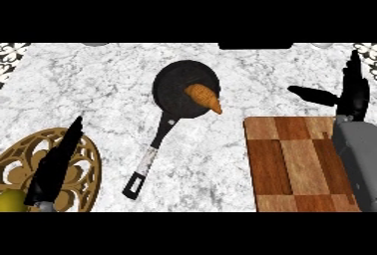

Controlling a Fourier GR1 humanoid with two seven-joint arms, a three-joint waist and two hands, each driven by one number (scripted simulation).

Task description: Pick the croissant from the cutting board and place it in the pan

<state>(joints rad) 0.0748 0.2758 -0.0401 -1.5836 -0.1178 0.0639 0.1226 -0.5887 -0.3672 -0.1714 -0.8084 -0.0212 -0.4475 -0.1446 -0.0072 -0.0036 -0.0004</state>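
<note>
White marbled counter with black pan, wooden cutting board and gold openwork stand.

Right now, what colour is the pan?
The pan is black. The head view shows it best.

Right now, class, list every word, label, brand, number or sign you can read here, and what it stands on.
None: no readable text shows anywhere. The pan, the croissant, the cutting board, the marble counter and the gold openwork stand carry no word, number, brand or sign.
</note>
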